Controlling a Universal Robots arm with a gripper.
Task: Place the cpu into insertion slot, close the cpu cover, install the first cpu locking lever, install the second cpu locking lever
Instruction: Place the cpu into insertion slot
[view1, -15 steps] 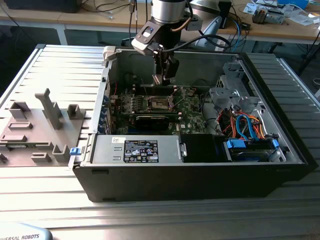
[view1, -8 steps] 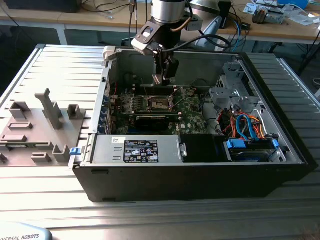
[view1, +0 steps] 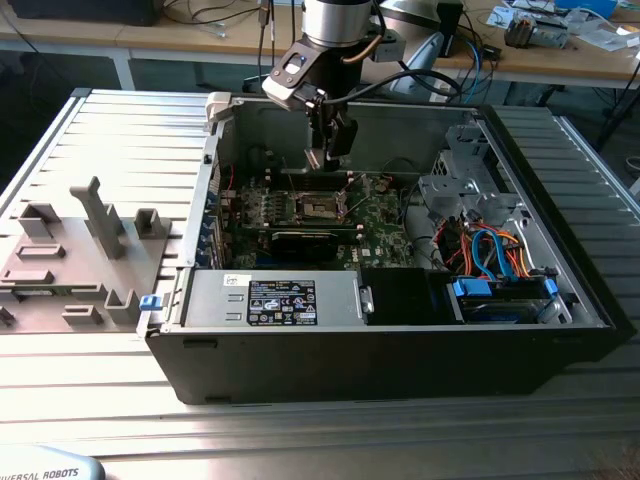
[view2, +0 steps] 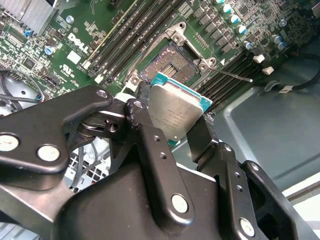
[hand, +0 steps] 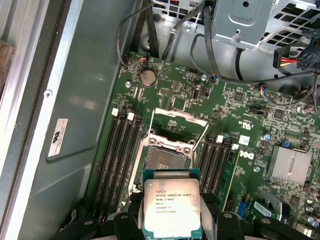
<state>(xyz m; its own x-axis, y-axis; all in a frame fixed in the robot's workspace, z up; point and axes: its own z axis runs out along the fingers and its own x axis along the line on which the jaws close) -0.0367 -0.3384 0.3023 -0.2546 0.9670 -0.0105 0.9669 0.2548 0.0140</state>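
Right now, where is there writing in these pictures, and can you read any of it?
cpu: small grey lines on its metal top, too fine to quote.
Circuit board: white maker's logo, a brand mark, left unquoted.
Case wall: white sticker, too small to read.
Power supply: black-and-white label, too small to read.
Pale casing, exterior view's lower left: brand lettering, left unquoted.
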